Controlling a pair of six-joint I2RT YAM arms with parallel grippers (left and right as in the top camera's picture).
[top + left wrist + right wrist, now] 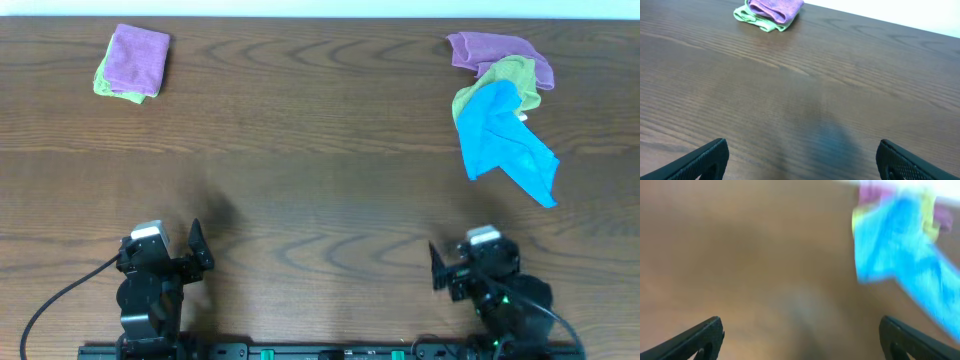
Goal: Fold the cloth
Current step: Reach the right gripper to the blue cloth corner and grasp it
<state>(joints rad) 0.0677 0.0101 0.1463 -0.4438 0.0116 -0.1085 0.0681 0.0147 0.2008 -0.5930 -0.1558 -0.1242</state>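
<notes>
I see the blue cloth [503,140] lying crumpled and unfolded on the table [320,150], with 1 long corner trailing toward the near edge. Its far end lies over a green cloth [505,75]. Just beyond that, touching the green, sits a purple cloth [495,48], so the 3 form a loose heap.

The right tool [800,332] is on the near side of the blue cloth, apart from it and touching nothing. Its 2 fingers are spread wide, with bare table between them. My right wrist feed is badly smeared. I can make out the blue cloth [895,255] ahead and off to the right of the tool's centre line, with smudges of green and purple behind it, but no detail of folds or edges.

The left tool [801,156] is well apart from the blue cloth, near the front edge on the opposite side. It too is spread wide, with only wood grain between its fingers.

Farthest from the blue cloth, at the other far corner, a folded purple cloth [138,55] rests on a folded green cloth [104,86]. The green pokes out along the left and near edges. The left wrist feed shows this neat stack sharply, ahead of the left tool and slightly to its left.
</notes>
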